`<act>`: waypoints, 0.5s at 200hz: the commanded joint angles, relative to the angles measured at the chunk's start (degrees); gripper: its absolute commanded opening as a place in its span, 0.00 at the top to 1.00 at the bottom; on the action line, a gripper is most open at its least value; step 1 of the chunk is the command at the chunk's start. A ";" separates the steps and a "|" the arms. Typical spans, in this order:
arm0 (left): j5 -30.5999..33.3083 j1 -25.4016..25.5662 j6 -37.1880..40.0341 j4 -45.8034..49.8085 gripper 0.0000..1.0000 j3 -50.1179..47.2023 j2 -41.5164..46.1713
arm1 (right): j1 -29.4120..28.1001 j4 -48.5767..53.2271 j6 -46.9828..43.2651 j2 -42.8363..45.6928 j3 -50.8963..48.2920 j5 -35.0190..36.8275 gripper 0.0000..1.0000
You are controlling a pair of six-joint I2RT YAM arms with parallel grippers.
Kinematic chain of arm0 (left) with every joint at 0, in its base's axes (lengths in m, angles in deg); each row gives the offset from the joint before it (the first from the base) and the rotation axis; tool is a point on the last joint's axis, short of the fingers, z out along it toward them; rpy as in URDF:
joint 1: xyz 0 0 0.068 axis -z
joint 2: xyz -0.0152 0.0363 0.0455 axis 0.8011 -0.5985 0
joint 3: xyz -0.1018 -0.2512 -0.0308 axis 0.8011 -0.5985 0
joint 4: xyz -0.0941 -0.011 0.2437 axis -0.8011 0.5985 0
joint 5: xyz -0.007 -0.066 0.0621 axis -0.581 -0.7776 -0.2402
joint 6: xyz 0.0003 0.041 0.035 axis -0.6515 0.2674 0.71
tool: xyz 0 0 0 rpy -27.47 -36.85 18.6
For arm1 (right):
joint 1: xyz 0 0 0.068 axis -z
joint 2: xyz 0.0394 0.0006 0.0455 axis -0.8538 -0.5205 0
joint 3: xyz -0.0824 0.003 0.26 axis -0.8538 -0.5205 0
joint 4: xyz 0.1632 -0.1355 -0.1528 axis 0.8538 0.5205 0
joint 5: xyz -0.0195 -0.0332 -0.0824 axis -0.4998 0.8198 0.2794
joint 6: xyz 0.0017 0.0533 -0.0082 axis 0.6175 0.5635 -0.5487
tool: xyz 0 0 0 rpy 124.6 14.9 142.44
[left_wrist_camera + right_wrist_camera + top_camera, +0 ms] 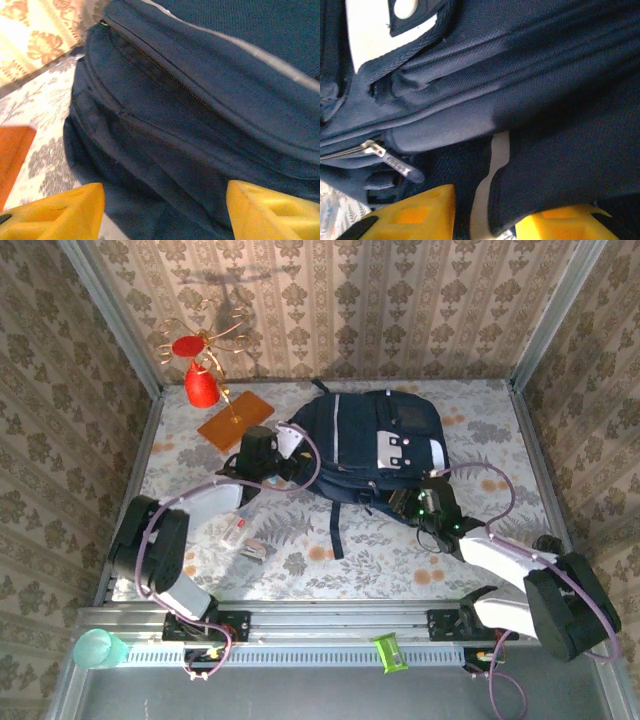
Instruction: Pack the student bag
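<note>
The student bag [370,445], a big navy backpack with white patches, lies flat in the middle of the table. My left gripper [285,452] sits at its left side. In the left wrist view that gripper [165,215] is open, its yellow fingers [60,212] wide apart in front of the bag's zipped side [200,115]. My right gripper [412,503] is at the bag's near edge. In the right wrist view it [485,220] is partly open at a dark flap with white trim [530,180], beside a zipper pull [395,162].
An orange board [235,418] and a red ornament on a gold wire stand [203,380] are at the back left. Small loose items [245,538] lie on the floral cloth left of the bag's strap. A green cup [95,648] and green clip [388,653] sit on the front rail.
</note>
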State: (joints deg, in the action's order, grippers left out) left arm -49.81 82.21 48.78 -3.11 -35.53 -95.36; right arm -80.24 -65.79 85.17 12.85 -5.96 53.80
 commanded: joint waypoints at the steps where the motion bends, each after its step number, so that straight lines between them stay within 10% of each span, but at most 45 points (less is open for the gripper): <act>1: 8.69 3.38 -13.12 5.21 0.34 -1.99 5.60 | -0.39 8.76 -3.52 6.24 0.94 5.91 0.57; 46: 14.09 13.05 -31.43 18.32 0.35 3.43 7.62 | -0.19 14.75 -11.36 16.39 2.91 13.44 0.45; 100: 11.35 20.20 -45.75 18.42 0.42 11.58 -0.79 | 6.12 7.98 -18.48 0.68 13.80 0.36 0.40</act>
State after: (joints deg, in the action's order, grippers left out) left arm -38.22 100.92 12.54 13.24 -28.36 -92.67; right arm -77.46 -54.47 70.96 19.56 4.16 59.55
